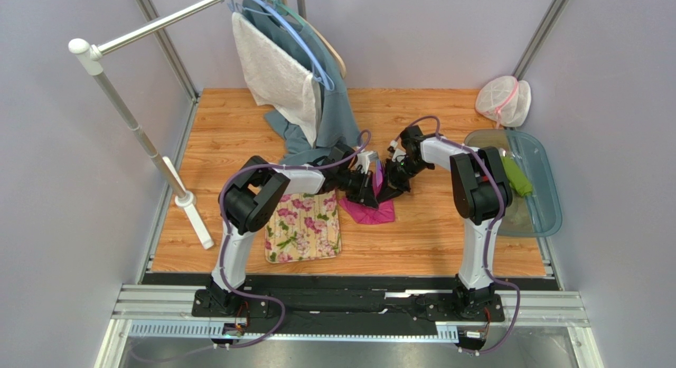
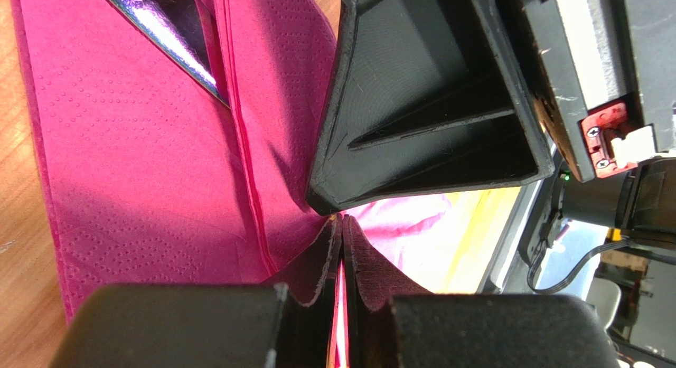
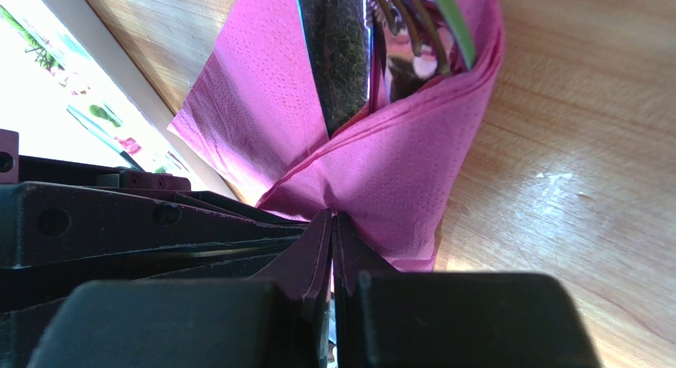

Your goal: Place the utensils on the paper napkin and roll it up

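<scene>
The magenta paper napkin lies on the wood table just right of the flowered mat, partly folded up around the utensils. In the right wrist view the napkin wraps fork tines and a dark flat piece. In the left wrist view a shiny dark utensil lies in a fold of the napkin. My left gripper and right gripper meet over the napkin. Each is shut on an edge of it.
A cream mat with pink flowers lies left of the napkin. A grey-blue cloth and a white towel hang from a rack behind. A teal tray with a green item and a mesh bag sit right.
</scene>
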`<state>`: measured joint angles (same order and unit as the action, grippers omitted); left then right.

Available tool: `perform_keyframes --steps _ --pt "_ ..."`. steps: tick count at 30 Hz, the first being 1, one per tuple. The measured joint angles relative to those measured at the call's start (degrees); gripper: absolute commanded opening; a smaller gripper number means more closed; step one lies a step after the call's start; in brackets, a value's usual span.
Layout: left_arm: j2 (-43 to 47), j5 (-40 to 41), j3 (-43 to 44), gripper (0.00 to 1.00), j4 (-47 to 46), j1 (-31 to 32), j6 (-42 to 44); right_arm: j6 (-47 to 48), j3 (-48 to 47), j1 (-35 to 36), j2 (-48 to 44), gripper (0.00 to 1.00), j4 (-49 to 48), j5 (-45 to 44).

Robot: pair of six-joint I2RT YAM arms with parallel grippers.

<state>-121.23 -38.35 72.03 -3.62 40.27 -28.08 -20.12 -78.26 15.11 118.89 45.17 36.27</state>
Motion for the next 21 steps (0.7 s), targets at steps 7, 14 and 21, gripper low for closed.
perform_keyframes --steps 7,14,21 --pt "-0.04 1.16 0.87 0.04 1.95 0.22 0.35 0.0 0.0 -0.2 0.0 0.15 -0.02 0.22" --pt "-0.61 1.84 2.84 0.03 4.9 0.26 0.94 -1.09 -0.94 -0.44 -0.44 0.18 0.22 0.2" --pt "-0.72 2.51 4.07 0.03 7.1 0.59 2.43 -1.53 -2.67 -0.13 -0.48 0.17 0.39 -2.19"
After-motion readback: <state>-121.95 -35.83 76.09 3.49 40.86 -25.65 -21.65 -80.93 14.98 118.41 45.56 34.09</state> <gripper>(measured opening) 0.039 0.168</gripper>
